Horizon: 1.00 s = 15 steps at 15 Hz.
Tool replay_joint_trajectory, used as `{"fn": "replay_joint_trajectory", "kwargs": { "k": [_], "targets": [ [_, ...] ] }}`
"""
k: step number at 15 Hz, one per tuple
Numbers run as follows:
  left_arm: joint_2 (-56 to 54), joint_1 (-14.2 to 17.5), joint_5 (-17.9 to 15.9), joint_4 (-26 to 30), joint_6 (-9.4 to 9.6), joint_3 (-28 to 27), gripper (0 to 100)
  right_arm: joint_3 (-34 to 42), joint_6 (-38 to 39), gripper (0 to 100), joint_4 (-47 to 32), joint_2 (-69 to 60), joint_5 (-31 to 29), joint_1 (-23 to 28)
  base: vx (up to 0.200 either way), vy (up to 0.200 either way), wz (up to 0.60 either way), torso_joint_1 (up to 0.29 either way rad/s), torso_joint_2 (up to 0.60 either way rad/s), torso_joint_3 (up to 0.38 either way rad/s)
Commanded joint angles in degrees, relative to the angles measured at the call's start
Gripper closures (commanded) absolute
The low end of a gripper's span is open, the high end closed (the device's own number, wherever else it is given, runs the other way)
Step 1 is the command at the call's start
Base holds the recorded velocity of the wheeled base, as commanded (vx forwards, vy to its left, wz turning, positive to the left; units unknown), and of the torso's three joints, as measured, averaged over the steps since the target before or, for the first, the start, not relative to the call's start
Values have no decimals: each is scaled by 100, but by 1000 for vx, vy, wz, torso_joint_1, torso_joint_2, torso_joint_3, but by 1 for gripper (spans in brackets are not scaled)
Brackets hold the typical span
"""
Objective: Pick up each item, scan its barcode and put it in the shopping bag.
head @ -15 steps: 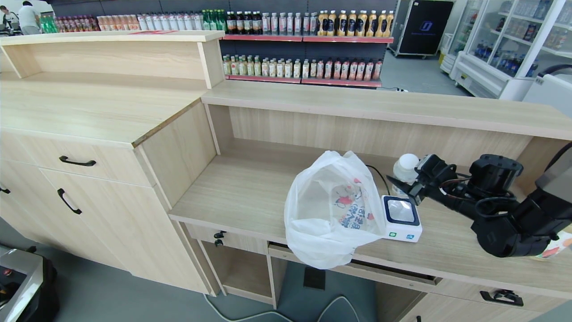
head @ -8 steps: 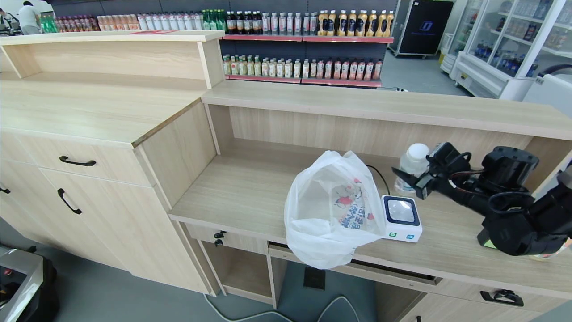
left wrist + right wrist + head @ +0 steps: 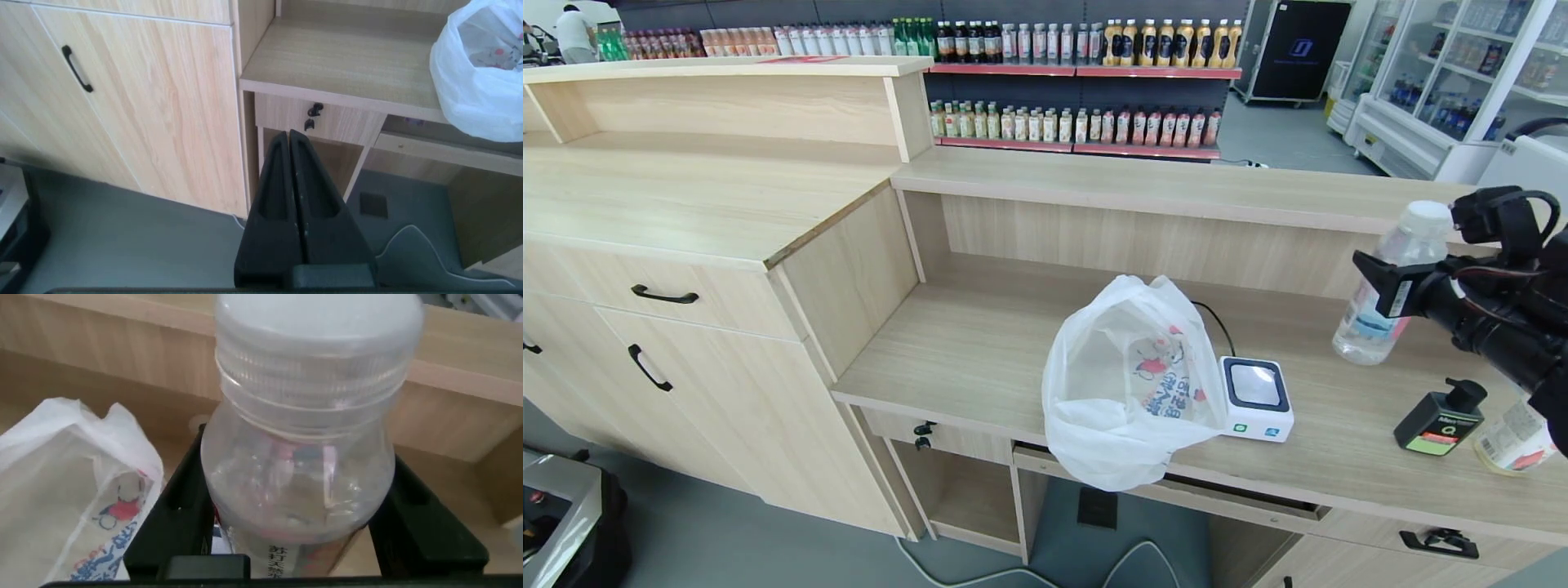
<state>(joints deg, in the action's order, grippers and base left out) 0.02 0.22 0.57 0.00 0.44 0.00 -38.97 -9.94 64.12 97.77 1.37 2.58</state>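
Observation:
My right gripper (image 3: 1393,282) is shut on a clear water bottle (image 3: 1365,325) with a white cap. It holds the bottle nearly upright over the right part of the counter, to the right of the scanner (image 3: 1255,396). The right wrist view looks down on the bottle (image 3: 298,457), with a black finger on each side of it. The white shopping bag (image 3: 1131,384) stands open against the scanner's left side and also appears as the shopping bag (image 3: 65,490). My left gripper (image 3: 294,196) is shut on nothing, low in front of the counter's cabinets.
A black pump bottle (image 3: 1433,420) and a label-wrapped item (image 3: 1515,437) stand at the counter's right front. A raised wooden ledge (image 3: 1176,192) runs behind the worktop. The scanner's cable (image 3: 1213,318) trails back behind the bag. Bare counter (image 3: 964,343) lies left of the bag.
My right gripper has lifted the water bottle up and to the right, away from the spot behind the scanner. The black pump bottle is now uncovered.

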Motion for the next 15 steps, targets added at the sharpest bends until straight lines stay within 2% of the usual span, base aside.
{"fn": "replay_joint_trajectory", "kwargs": {
  "k": [1, 2, 4, 9, 15],
  "targets": [
    [-2, 4, 4, 0, 0, 0, 100, 48, 27, 100, -31, -250, -163, 23, 0, 0, 0, 0, 0, 0],
    [-2, 4, 4, 0, 0, 0, 100, 65, 62, 100, -49, -302, -690, 23, 0, 0, 0, 0, 0, 0],
    [-2, 4, 4, 0, 0, 0, 100, 92, 53, 100, -67, -320, -831, 23, 0, 0, 0, 0, 0, 0],
    [-2, 4, 4, 0, 0, 0, 100, 118, 9, 100, -603, -373, -2061, -4, 0, 0, 0, 0, 0, 0],
    [-2, 4, 4, 0, 0, 0, 100, 144, -255, 100, -647, -478, -2334, -12, 0, 0, 0, 0, 0, 0]
  ]
}}
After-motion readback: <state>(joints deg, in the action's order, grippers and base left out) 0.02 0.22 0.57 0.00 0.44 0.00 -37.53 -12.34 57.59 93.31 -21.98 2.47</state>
